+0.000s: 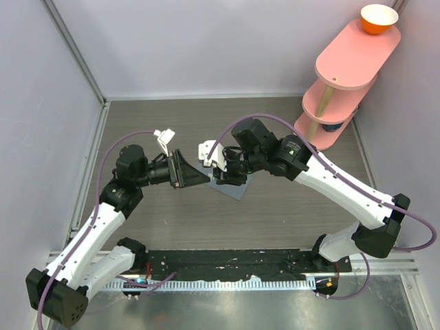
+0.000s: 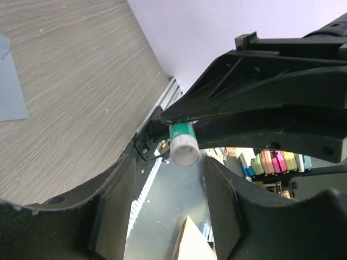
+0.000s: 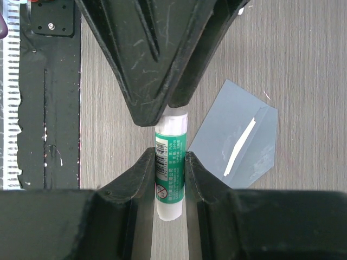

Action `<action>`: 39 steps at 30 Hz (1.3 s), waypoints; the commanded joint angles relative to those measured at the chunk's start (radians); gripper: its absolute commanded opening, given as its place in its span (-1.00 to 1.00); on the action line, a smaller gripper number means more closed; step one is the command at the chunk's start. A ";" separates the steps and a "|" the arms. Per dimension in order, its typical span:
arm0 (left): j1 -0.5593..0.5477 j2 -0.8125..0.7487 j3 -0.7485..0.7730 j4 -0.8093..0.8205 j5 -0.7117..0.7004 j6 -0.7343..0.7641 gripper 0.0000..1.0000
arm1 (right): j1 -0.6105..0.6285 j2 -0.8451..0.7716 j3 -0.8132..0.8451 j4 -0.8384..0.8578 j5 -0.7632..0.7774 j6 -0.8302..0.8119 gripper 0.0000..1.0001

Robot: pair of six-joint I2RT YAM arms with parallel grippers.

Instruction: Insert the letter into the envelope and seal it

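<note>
Black fingers (image 2: 255, 216) of the left end effector (image 1: 203, 177) stand apart. The gap between them faces right, onto the glue stick (image 3: 170, 179). From the left wrist the stick shows end-on, a round pale face roughly centred in that gap, so its long axis points straight into the open jaws. In the right wrist view the same axis runs in one line from one end effector to the other. The white end nearest the left fingertips is probably the cap.

Next along that line, the right end effector (image 3: 169, 162) is clamped on the stick's green-labelled body, one finger on each side, and holds it off the desk (image 3: 303, 65).

The coming move turns on this alignment. The left arm is the nearer one to the free end and needs only to shut squarely across the axis. A grip off-centre could tilt the stick in the other hold instead of freeing the cap.

Furthest right is the envelope (image 3: 233, 124). It lies flat on the desk, below the right end effector and offset to its far side from the left arm, touching neither. Its pointed flap is folded open and shows a white strip (image 3: 240, 147) along the crease. Whether the letter is already inside cannot be told.
</note>
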 commanded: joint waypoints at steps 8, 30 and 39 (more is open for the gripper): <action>-0.002 0.014 -0.025 0.153 0.036 -0.071 -0.11 | 0.030 -0.014 0.033 0.025 0.017 -0.009 -0.99; -0.058 -0.191 -0.044 0.051 0.341 1.080 -0.94 | 0.008 0.109 0.076 -0.028 -0.335 0.261 -0.99; -0.068 -0.350 -0.034 -0.584 0.277 2.390 -1.00 | 0.001 0.150 -0.045 -0.002 -0.651 0.419 -0.98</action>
